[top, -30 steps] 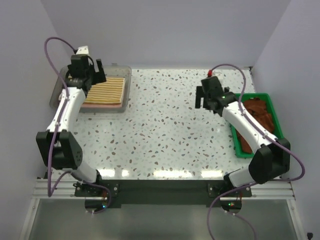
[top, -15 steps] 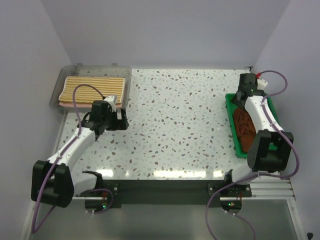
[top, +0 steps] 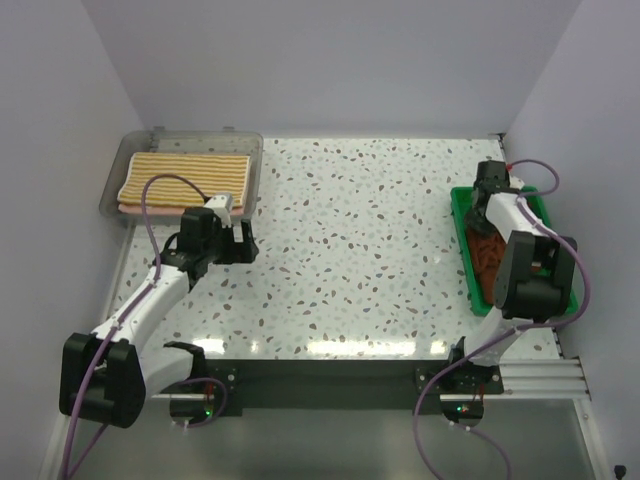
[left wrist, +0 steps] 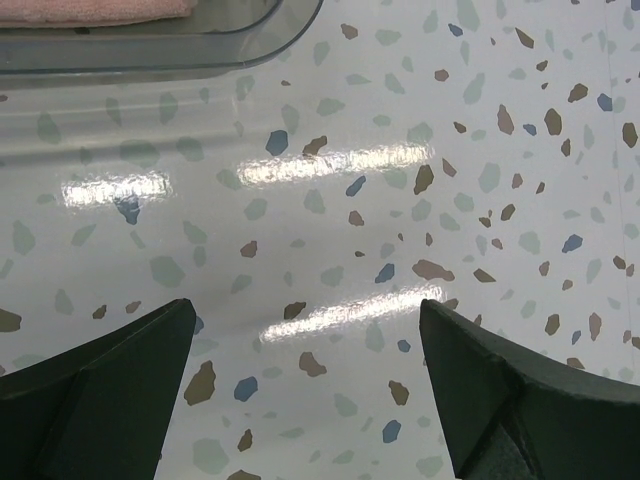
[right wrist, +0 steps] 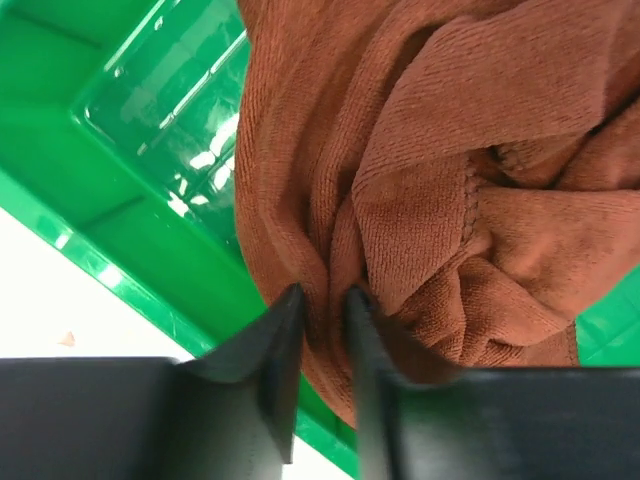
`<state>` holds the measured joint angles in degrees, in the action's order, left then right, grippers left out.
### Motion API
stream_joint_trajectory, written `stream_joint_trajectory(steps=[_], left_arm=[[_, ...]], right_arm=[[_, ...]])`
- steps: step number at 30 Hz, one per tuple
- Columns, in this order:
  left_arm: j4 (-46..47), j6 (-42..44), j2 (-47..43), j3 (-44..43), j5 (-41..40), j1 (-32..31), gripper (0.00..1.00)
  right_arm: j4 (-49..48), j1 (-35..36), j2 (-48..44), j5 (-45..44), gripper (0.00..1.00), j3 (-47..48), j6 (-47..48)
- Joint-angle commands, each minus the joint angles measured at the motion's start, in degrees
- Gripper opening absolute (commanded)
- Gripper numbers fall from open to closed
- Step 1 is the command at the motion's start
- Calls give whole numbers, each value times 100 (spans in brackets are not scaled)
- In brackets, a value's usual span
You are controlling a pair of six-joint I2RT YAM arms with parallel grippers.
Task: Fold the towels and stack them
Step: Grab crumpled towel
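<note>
A crumpled rust-brown towel [right wrist: 450,150] lies in the green bin [right wrist: 120,150] at the table's right edge. My right gripper [right wrist: 322,300] is down in that bin, shut on a fold of the towel pinched between its fingers. From above, the right gripper [top: 487,200] sits over the bin's far end, with the brown towel [top: 487,258] stretching toward me. A folded striped towel [top: 185,175] rests on a pink one [left wrist: 90,10] inside the clear bin [top: 255,170] at the far left. My left gripper [top: 245,240] hovers open over bare table just in front of that bin.
The green bin's rim [top: 465,250] runs along the right side of the speckled table [top: 350,230]. In the left wrist view the clear bin's wall [left wrist: 150,50] is just beyond the left gripper [left wrist: 305,305]. Purple walls close in the table on three sides.
The right gripper swung from the table into the green bin and shut on a towel fold. The left arm withdrew from over the clear bin to the table in front of it.
</note>
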<state>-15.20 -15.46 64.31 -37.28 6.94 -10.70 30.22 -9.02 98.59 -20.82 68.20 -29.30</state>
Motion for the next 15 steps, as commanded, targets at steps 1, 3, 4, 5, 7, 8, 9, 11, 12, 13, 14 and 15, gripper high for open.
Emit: stream_joint_trajectory(steps=[1,3,4,5,7,8,9,11,12,13,14,15], left_arm=[[334,35,-86,-52,-70,-29,100],[334,35,-68,-60,-79,-29,100],[325,35,-68,-60,-79,-29,100],[325,35,-68,-69,-87,-29,100],[334,26,-59,-69,-88,-29,100],[342,26,-51,-69,-79,-29,100],[342,26,-42,-78,-87,-37,100],[342,26,-24,-87,-79,-29,100],[342,26,-24,-87,-79,-29,100],[342,26,-15,-87,-70,-29,100],[342,26,-15,-95,-70,-29,100],[342,26,-15,-96,-70,-29,100]], right_arm=[[-244,-4,-41,87,18,-27,258],[-96,-4,-94,-1,5,78,372],[62,-4,-137,-45,1,140,416],[142,-4,-268,-149,0,210,477],[387,-12,-453,-343,0,500,688],[493,-12,-620,-440,0,640,758],[581,-12,-708,-615,0,946,916],[783,-4,-980,-721,0,1273,1057],[801,-4,-1069,-774,0,1553,1214],[793,-4,-1174,-792,0,1695,1294],[775,-4,-1245,-810,0,1818,1365],[749,5,-1367,-827,0,2028,1522]])
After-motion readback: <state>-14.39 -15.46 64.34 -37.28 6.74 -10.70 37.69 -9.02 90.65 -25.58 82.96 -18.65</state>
